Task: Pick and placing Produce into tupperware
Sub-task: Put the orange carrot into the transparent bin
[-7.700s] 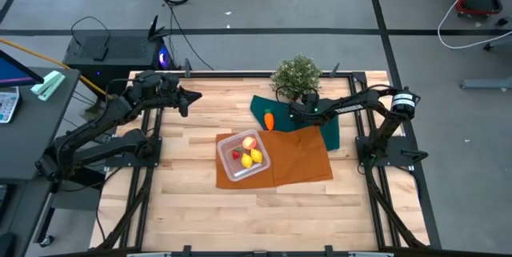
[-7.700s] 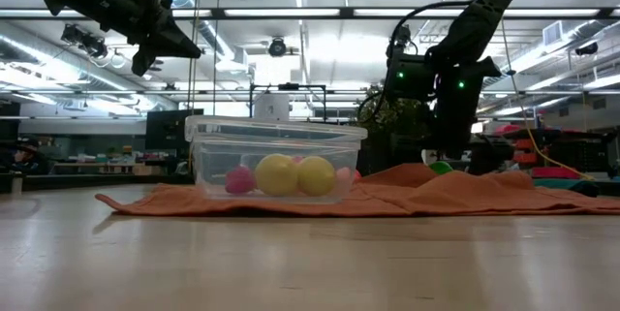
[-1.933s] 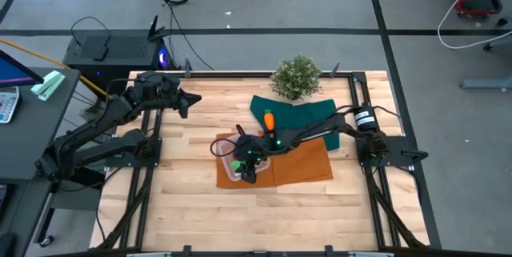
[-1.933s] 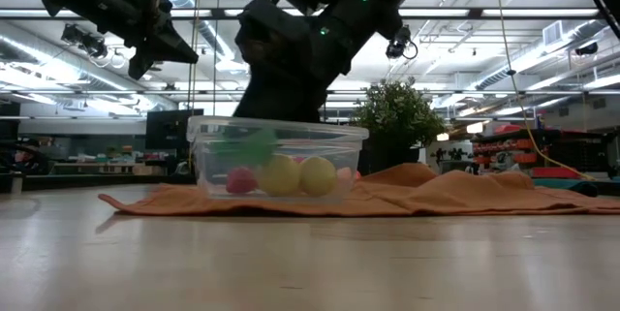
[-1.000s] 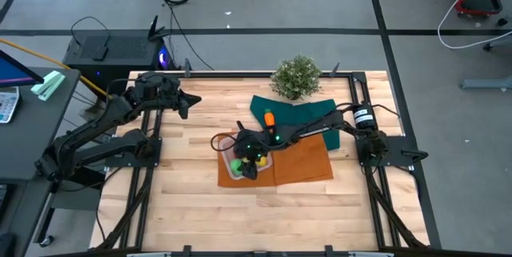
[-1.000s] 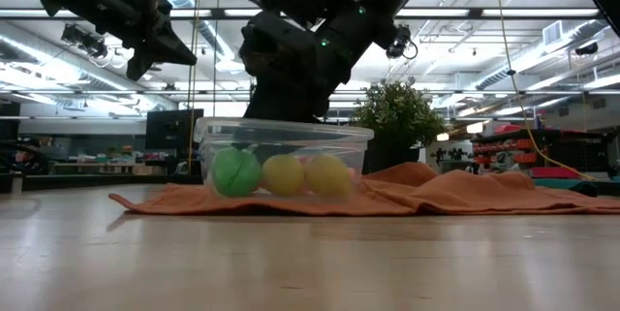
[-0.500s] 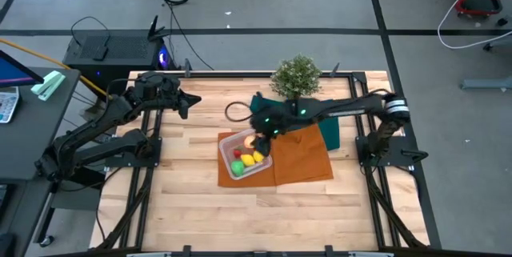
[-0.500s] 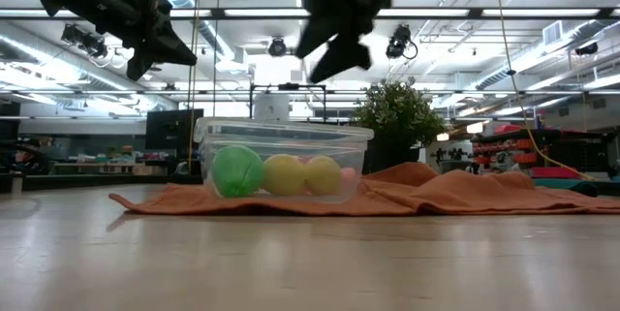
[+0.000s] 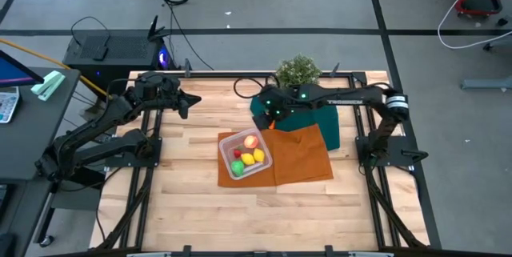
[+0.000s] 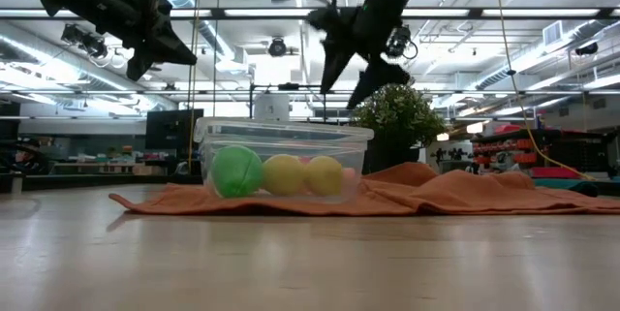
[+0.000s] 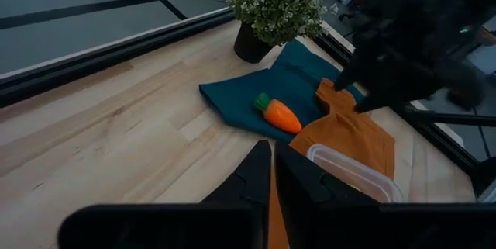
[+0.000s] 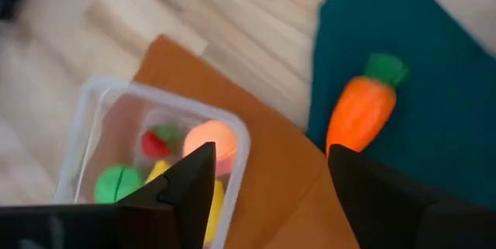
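We see the right gripper [image 9: 268, 113] with its fingers spread and nothing between them, held above the dark green cloth [image 9: 330, 129] near the table's [image 9: 184, 201] far edge, its arm stretched level from the right side. The carrot [image 12: 361, 112] lies on that cloth just beneath. The tupperware [image 9: 227, 142] sits on the orange cloth [image 9: 304, 161] mid-table, holding two lemons [image 9: 253, 158], a green ball [image 9: 237, 166], a peach fruit [image 9: 250, 141] and a red piece [image 9: 236, 154]. The left gripper [image 9: 194, 97], pinched closed and empty, hangs raised over the far left corner.

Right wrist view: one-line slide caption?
Open right gripper above the carrot on the green cloth; tupperware already holds the other produce.
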